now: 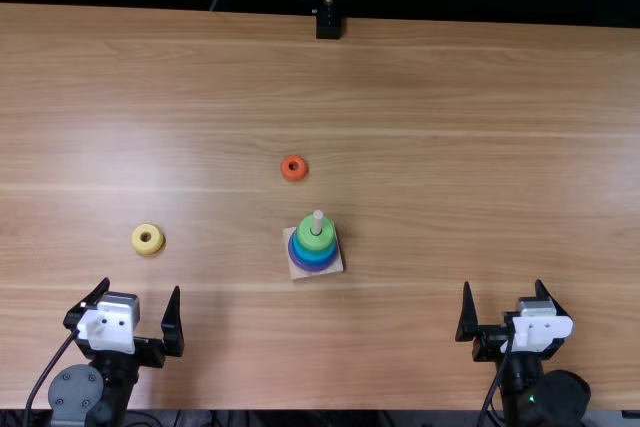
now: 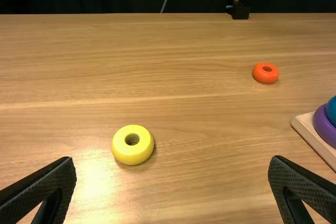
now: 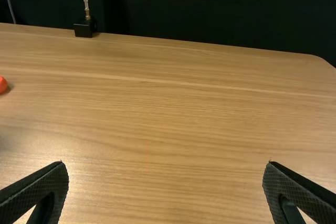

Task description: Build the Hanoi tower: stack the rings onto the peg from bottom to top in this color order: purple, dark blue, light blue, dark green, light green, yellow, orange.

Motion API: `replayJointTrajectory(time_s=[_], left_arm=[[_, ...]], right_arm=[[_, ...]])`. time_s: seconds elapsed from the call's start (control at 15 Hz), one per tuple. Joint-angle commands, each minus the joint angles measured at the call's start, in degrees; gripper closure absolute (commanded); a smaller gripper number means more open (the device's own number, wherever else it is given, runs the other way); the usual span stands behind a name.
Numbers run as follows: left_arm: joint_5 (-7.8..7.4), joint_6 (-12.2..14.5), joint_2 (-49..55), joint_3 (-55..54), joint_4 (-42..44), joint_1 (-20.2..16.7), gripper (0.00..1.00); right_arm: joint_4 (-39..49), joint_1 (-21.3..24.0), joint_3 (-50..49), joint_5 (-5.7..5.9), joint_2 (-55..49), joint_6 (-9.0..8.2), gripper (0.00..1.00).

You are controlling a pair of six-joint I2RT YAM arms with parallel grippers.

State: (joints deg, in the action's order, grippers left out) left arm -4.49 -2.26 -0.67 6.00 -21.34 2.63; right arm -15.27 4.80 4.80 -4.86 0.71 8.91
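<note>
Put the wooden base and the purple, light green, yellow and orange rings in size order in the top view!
Wooden base
Purple ring
Light green ring
Yellow ring and orange ring: unsure, they look close and orange is farther from the camera

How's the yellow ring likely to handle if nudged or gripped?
The yellow ring lies flat, so a nudge probably slides rather than rolls it. Its rounded, smooth rim may slip if gripped off-centre. Thick walls suggest it's fairly stiff.

Pale glare spots the brightly lit, light brown wooden desk (image 1: 450,167); soft shadow edges the round yellow ring (image 2: 132,155).
</note>
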Motion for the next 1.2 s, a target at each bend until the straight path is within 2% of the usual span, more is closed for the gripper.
replayJointTrajectory(time_s=[0.0,0.33,0.47,0.6,0.67,0.73,0.93,1.07,1.13], left_arm=[[-1.10,0.7,0.7,-6.0,-4.2,-0.2,0.00],[-1.10,0.6,0.7,-6.0,-4.2,-0.3,0.00],[-1.73,0.8,0.7,-6.0,-4.3,-0.4,0.00],[-0.57,0.2,0.7,-6.0,-3.0,-0.5,0.00],[0.59,0.2,0.7,-5.6,-1.4,-0.6,0.00],[2.59,0.2,0.5,-3.5,0.6,-0.8,0.00],[11.24,0.8,-8.3,10.3,0.6,-2.0,0.00],[14.51,1.0,-16.0,20.2,-7.2,-3.2,0.00],[15.25,1.0,-20.3,26.5,-13.8,-4.5,0.00]], right_arm=[[-3.0,0.7,-3.9,0.12,-0.7,0.27,0.00],[-3.0,0.7,-3.9,0.12,-0.7,0.16,0.00],[-3.0,0.7,-3.9,0.12,-0.7,0.16,0.00],[-3.0,0.7,-3.9,0.12,-0.7,0.16,0.00],[-3.0,0.7,-3.9,0.12,-0.7,0.16,0.00],[-3.0,0.7,-3.9,0.12,-0.7,0.27,0.00],[-3.0,0.7,-3.9,0.12,-0.7,0.27,0.00],[-3.0,0.7,-3.9,0.12,-0.7,0.16,0.00],[-3.0,0.7,-3.9,0.12,-0.7,0.27,0.00]])
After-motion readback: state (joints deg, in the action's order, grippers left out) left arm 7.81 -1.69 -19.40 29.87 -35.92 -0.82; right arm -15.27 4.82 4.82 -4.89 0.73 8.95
